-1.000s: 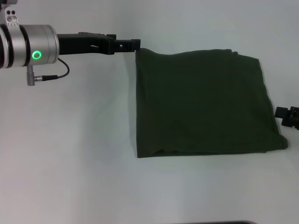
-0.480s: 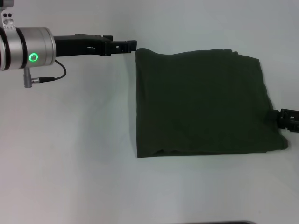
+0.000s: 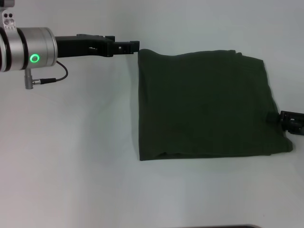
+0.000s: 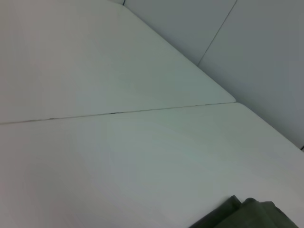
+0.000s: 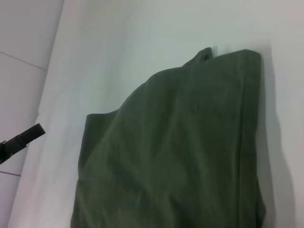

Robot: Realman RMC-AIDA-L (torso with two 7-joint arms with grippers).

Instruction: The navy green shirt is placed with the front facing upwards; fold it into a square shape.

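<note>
The navy green shirt (image 3: 206,104) lies folded into a rough square of plain dark green cloth on the white table (image 3: 71,156). My left gripper (image 3: 132,46) hovers just off the shirt's far left corner, apart from the cloth. At the shirt's right edge, near its front corner, my right gripper (image 3: 285,118) touches or nearly touches the cloth. The right wrist view shows the shirt (image 5: 180,152) from the side, with the left gripper (image 5: 21,137) beyond it. Only a folded corner of the shirt (image 4: 247,213) shows in the left wrist view.
The left arm's silver wrist ring with a green light (image 3: 34,58) and a looping cable (image 3: 47,80) hang over the table's far left. A seam (image 4: 114,113) crosses the tabletop. A pale wall (image 4: 247,42) stands behind the table's far edge.
The left gripper has barely moved, just off the shirt's far corner. The right gripper has moved slightly in and down at the shirt's right side.
</note>
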